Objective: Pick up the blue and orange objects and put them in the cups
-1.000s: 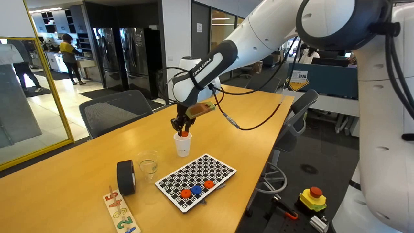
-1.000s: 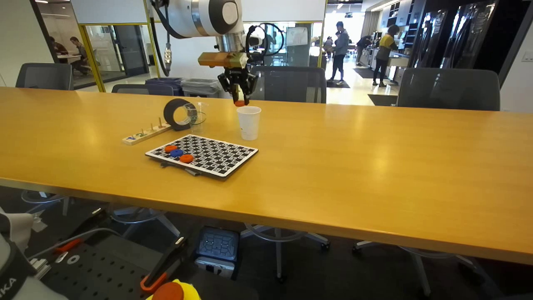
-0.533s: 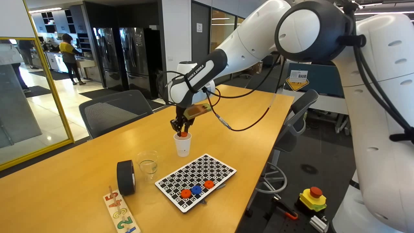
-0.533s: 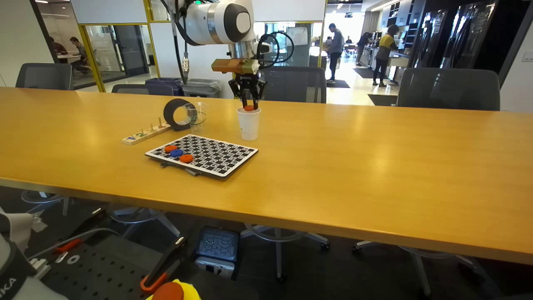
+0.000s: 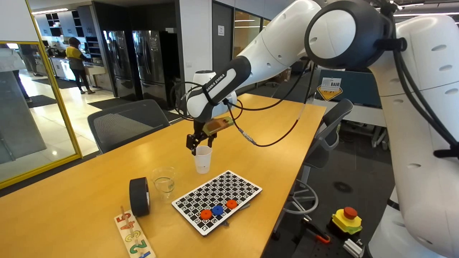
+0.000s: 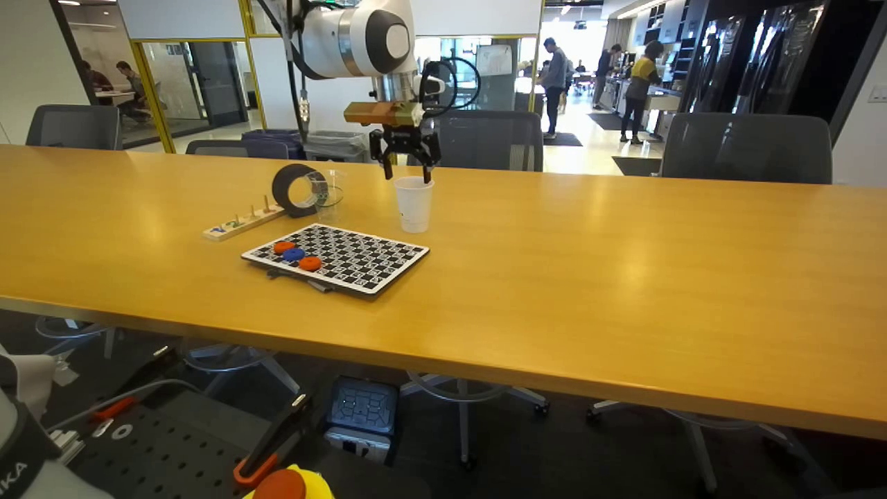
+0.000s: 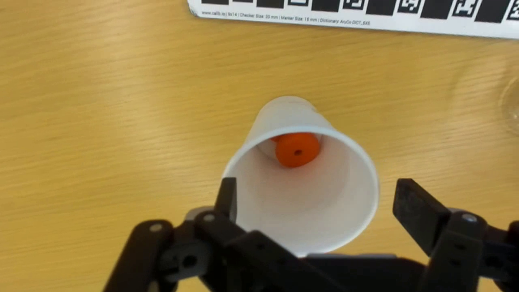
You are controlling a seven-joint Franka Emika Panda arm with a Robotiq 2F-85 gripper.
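Half a second earlier the gripper (image 7: 317,184) had an orange disc (image 7: 298,148) pinched at the mouth of the white paper cup (image 5: 203,163); now its fingers (image 6: 427,172) stood spread well apart, and the disc lay inside the cup, near the bottom. Behind it showed a sliver of a second orange piece (image 7: 275,138), the rest hidden by the disc and the rim. In the wrist view one finger overlapped the rim while its opposite stood outside it; whether either touched the paper could not be told.

The cup stood upright where it had been. On the black-and-white checkered board (image 5: 229,182) a blue disc (image 5: 217,210) lay between two more orange discs (image 5: 231,204), unchanged from before.

The short clear cup (image 5: 164,184) stood upright between the white cup and a black roll of tape (image 5: 138,197) set on edge. Roll and clear cup overlapped in an exterior view, so contact could not be judged. Near the roll's foot lay a wooden numbered peg strip (image 5: 134,236), all on the wooden table (image 5: 89,200).
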